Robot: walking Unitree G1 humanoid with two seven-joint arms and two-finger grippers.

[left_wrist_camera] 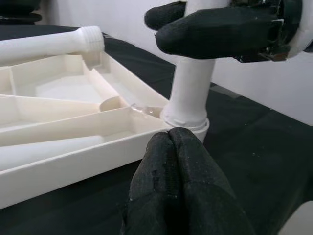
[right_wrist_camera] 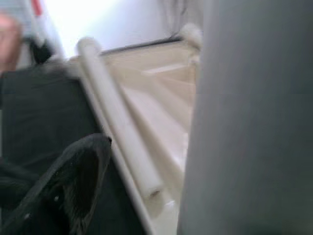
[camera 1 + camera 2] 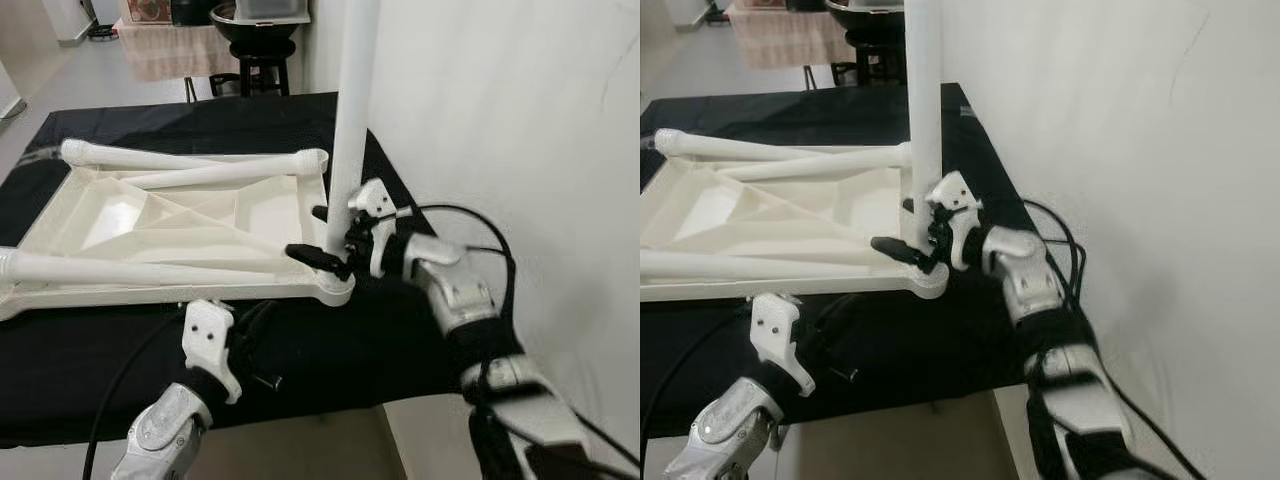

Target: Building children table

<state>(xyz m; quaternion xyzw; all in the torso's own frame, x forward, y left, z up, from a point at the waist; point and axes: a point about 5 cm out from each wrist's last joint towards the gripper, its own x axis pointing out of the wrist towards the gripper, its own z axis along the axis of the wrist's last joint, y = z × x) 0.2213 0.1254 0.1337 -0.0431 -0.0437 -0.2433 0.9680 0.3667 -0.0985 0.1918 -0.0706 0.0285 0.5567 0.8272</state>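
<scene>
On the black-draped table (image 3: 120, 130), at its near right corner, one leg stands in the upturned tabletop.

Largest first: the white tabletop (image 3: 130, 215) lies underside up across the cloth, with loose legs (image 3: 180, 160) resting along its far and near edges. At its near right corner socket the upright leg (image 3: 350, 120) rises out of frame. The right claw (image 3: 335, 240) has its fingers spread around the base of that leg, one finger on either side. The left claw (image 3: 255, 335) hovers just near the tabletop's front rim, fingers pressed together on nothing. Likely trouble: if the leg's thread is not fully seated, a loosened hold could let the tall leg tip toward the wall, or a twist could drag the light tabletop across the cloth with nothing bracing it.
</scene>
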